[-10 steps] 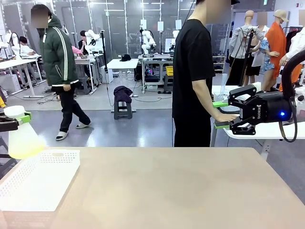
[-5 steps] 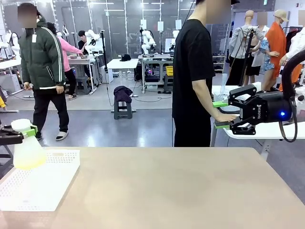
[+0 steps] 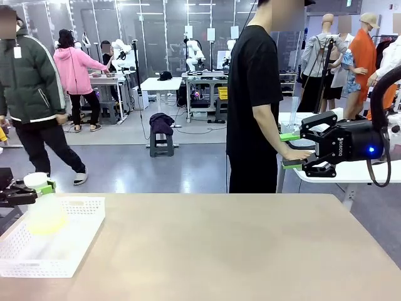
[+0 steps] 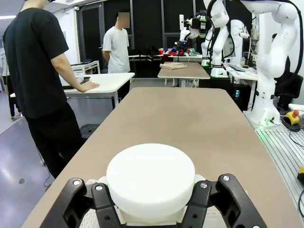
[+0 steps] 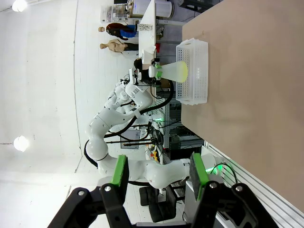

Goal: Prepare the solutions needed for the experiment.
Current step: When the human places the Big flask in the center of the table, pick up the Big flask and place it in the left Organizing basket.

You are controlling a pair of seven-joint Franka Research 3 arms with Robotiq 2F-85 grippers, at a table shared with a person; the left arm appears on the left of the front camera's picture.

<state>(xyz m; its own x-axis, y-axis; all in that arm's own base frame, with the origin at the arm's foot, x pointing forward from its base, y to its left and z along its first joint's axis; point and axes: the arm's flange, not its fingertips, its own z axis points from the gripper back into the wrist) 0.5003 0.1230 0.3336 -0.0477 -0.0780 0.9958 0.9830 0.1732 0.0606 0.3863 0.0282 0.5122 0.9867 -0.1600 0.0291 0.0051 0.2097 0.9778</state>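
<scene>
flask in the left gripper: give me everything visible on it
The conical flask is translucent whitish with a wide white cap and a pale yellow liquid in its flared base. It stands upright, its neck clamped just under the cap by the shut left gripper. Its base hangs at about the rim height of the white perforated basket at the table's left end, still above the basket floor.
</scene>
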